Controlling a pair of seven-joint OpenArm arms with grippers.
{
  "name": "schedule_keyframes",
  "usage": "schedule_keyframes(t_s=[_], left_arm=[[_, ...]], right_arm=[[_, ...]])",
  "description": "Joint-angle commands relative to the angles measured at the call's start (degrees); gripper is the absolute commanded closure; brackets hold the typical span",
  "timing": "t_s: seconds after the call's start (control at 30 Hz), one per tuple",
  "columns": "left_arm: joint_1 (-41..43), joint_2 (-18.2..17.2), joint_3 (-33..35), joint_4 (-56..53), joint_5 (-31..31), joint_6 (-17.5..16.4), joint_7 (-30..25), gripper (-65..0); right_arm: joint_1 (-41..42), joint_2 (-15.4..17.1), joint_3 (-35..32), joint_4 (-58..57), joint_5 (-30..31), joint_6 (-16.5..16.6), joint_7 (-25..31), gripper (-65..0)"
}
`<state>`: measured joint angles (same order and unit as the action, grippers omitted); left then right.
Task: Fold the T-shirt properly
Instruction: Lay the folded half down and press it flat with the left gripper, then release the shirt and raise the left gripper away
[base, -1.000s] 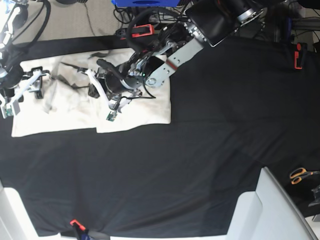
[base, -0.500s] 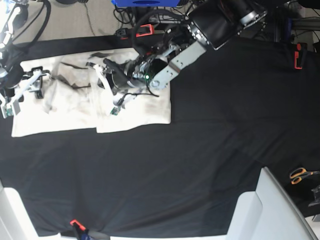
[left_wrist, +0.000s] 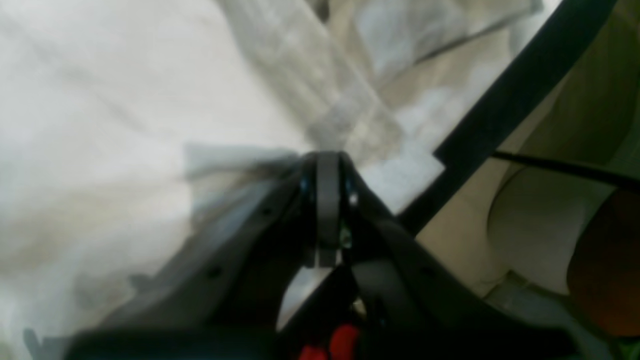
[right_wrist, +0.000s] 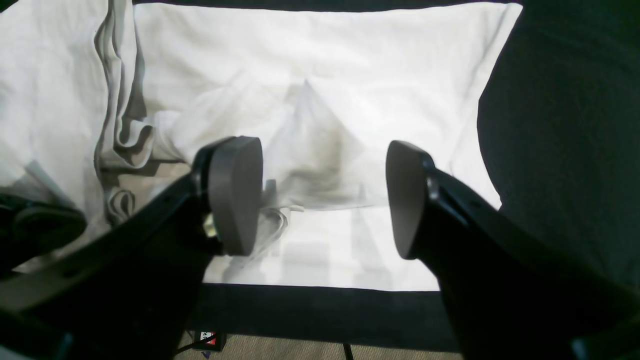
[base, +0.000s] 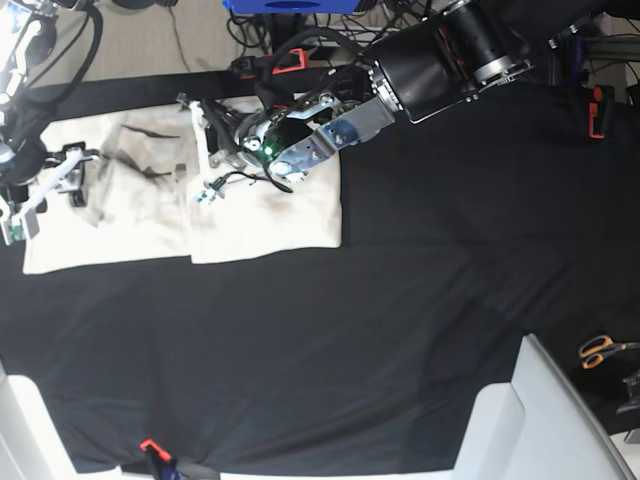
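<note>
The cream T-shirt (base: 265, 215) lies flat on the black tablecloth (base: 400, 320) at the back left, folded into a wide rectangle with wrinkles near its middle. My left gripper (base: 195, 120) is over the shirt's back edge near the collar area. In the left wrist view it (left_wrist: 327, 162) is shut over the cloth (left_wrist: 100, 125); blur hides whether fabric is pinched. My right gripper (base: 45, 190) hovers over the shirt's left end. In the right wrist view it (right_wrist: 320, 200) is open and empty above the shirt (right_wrist: 325, 75).
Orange-handled scissors (base: 600, 350) lie at the right edge. A white panel (base: 540, 420) stands at the front right. Red clamps (base: 597, 110) (base: 150, 445) grip the tablecloth edges. Cables and a blue box (base: 290, 5) sit behind the table.
My left gripper has moved from the shirt's middle toward its back edge and a little left. My right gripper has shifted slightly left. The shirt's outline looks the same.
</note>
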<state>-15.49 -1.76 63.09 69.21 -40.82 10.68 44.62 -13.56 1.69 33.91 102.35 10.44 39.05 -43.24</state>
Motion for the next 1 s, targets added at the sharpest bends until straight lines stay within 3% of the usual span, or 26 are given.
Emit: schedule_keyframes(t_s=[0.0,0.13,0.4,0.6,0.77,0.97], left_arm=[[-1.2,0.7,-0.2,1.3,-0.5,-0.2,-0.3,0.0],[-1.5,0.7,-0.1,1.3,-0.8,-0.2,-0.2,0.0],[-2.5,0.8,6.2,1.2,-0.8,-0.3,-0.2,0.0],[-2.8,0.7,5.7,1.8,-0.8,-0.3,-0.2,0.0],[-2.9,0.5,5.6,9.3,-0.7,-0.3,-0.2,0.0],[-3.9,0.5,1.4,12.1,-0.5,-0.1,-0.2,0.0]], right_arm=[[0.4,0.5,0.2,0.9,0.7,-0.1,1.2,-35.6],[1.0,0.4,0.3,0.9,0.7,-0.1,1.2,-35.6],[1.5,0.4,0.3,0.9,0.7,-0.1,1.2,-35.6],[1.5,0.4,0.3,0.9,0.7,-0.1,1.2,-35.6],[1.5,0.4,0.3,0.8,0.7,-0.1,1.2,-35.6],[1.5,0.4,0.3,0.8,0.7,-0.1,1.2,-35.6]])
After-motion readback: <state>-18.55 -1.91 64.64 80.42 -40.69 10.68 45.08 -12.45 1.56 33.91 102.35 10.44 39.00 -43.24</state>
